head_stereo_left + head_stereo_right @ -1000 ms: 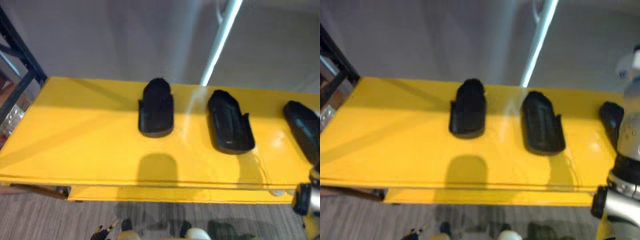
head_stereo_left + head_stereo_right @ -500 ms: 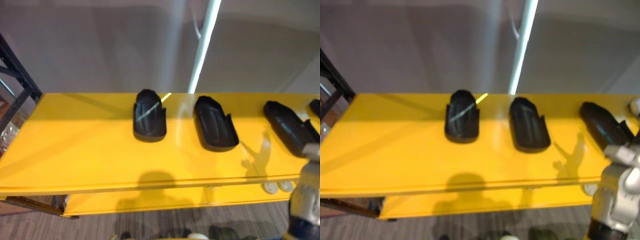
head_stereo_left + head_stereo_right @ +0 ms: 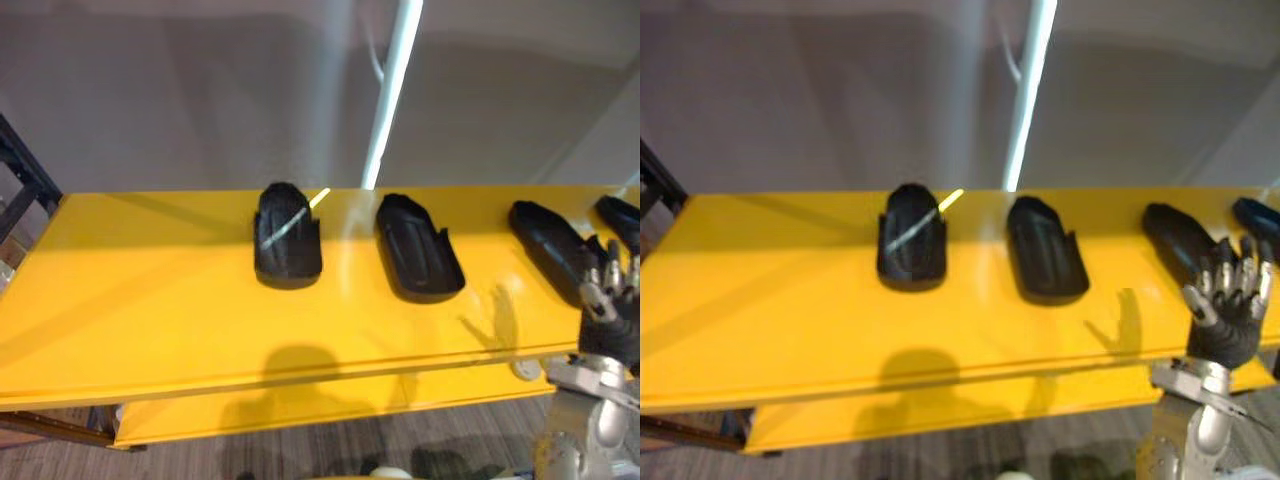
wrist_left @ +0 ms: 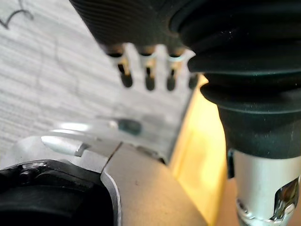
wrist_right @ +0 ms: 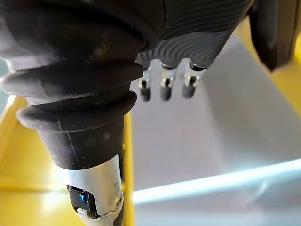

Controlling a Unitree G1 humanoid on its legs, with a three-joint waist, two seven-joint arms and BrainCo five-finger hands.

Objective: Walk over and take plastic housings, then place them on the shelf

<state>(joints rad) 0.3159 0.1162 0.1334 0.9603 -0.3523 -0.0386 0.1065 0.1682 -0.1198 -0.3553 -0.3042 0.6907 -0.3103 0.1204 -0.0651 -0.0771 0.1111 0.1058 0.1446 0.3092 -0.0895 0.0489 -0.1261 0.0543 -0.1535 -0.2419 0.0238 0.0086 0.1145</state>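
Housings [image 3: 420, 250] lie untouched along the desk [image 3: 150, 290]. Right hand [image 3: 1228, 310] has just come down beside the third housing [image 3: 1170, 232], fingers spread, holding nothing, so a first grasp looks close. Left hand [image 4: 149, 77] hangs low, fingers straight and empty.

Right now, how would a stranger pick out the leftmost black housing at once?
Find the long yellow surface; black housings lie in a row along its far side. The leftmost housing ends that row on the left, and it alone carries a pale diagonal streak.
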